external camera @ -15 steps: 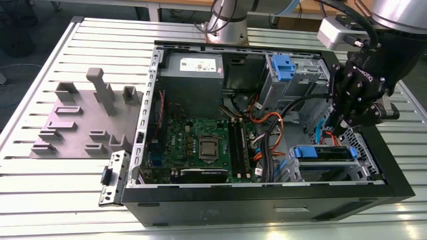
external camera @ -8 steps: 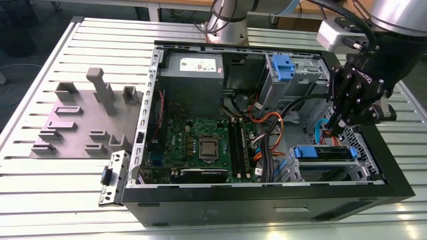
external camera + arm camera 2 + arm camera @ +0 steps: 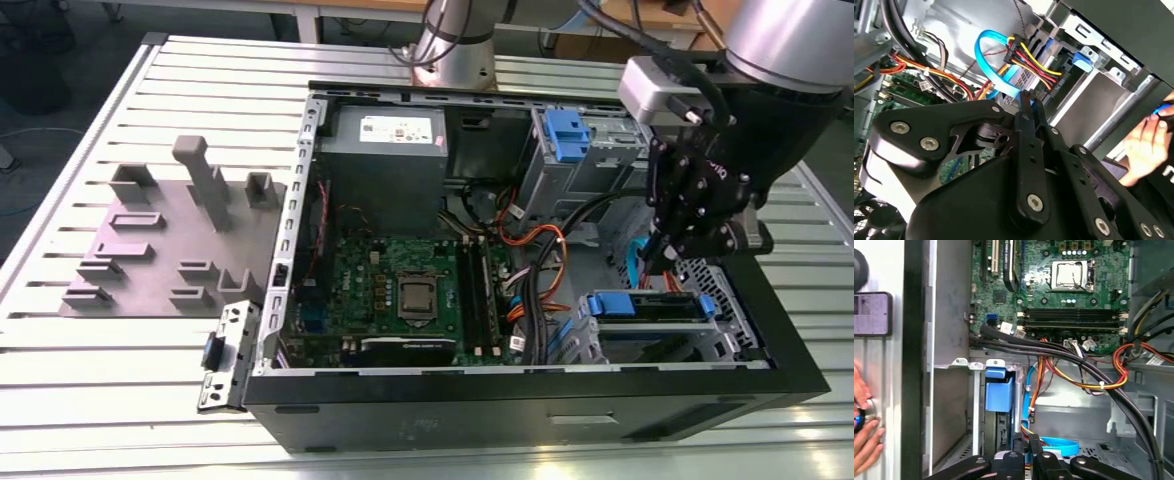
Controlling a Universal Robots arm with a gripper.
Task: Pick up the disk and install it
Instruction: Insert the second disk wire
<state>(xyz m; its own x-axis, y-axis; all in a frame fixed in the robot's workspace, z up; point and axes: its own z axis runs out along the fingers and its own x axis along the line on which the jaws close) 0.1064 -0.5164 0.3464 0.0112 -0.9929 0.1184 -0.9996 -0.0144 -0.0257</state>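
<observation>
Slatted pale metal worktable [image 3: 160,90]; dark floor [image 3: 80,25] beyond it, wooden bench [image 3: 360,8] at far edge

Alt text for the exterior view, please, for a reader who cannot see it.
A black robot pincer hangs inside an open black desktop computer case, above a blue-bracketed drive seated in the bay at the exterior view's right. The green motherboard lies exposed; the case sits on a slatted metal table.

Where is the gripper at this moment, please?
In the exterior view, the gripper hangs inside the open computer case on that view's right, just above the blue-bracketed disk.
</observation>
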